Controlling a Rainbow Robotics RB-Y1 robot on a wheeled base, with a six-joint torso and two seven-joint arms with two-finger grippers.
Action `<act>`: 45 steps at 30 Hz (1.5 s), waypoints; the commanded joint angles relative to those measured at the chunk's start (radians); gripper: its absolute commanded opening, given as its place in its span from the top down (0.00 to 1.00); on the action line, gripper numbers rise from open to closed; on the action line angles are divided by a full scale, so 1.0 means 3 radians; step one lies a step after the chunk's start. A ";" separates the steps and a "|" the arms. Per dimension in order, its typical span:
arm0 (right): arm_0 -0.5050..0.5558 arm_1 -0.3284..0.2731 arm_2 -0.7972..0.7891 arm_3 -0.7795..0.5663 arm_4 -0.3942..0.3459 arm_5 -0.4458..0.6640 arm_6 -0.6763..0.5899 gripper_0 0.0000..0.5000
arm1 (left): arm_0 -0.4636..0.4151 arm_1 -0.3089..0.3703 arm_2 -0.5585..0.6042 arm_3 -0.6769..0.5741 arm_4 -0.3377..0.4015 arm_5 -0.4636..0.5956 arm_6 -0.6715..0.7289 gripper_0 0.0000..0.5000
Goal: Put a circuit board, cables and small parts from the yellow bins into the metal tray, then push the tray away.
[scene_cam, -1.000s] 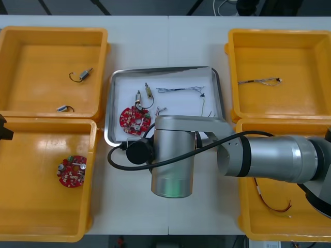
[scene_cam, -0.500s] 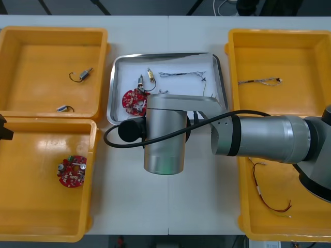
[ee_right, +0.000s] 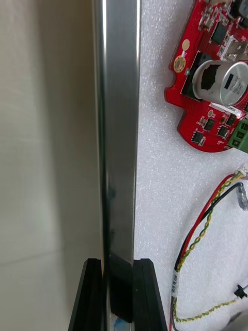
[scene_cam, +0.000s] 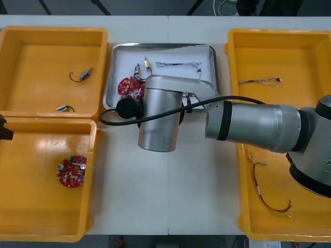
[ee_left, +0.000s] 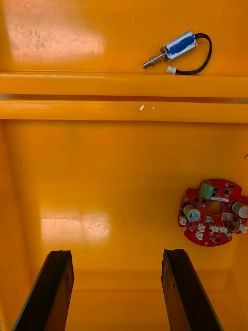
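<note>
Right gripper (ee_right: 119, 269) pinching near rim of metal tray (scene_cam: 160, 46), one finger (ee_right: 147, 295) each side of the edge. Tray lies far centre between the yellow bins (scene_cam: 31, 201), white inside, holding a red circuit board (scene_cam: 128, 87), cables (scene_cam: 178, 64) and small metal parts (scene_cam: 147, 63). Left gripper (ee_left: 118, 257) spread wide above near-left bin, second board (ee_left: 212, 212) beneath.

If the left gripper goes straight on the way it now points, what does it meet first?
The left gripper, jaws open, would likely meet the bare floor of the bin first; the board lies to one side of that line. Depth is hard to judge.
</note>
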 commanded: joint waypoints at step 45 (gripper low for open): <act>-0.0334 0.0147 -0.0358 0.1003 -0.0175 -0.1007 0.0488 0.00 | 0.0056 0.0153 0.0030 -0.0098 0.0008 0.0021 0.0073 0.00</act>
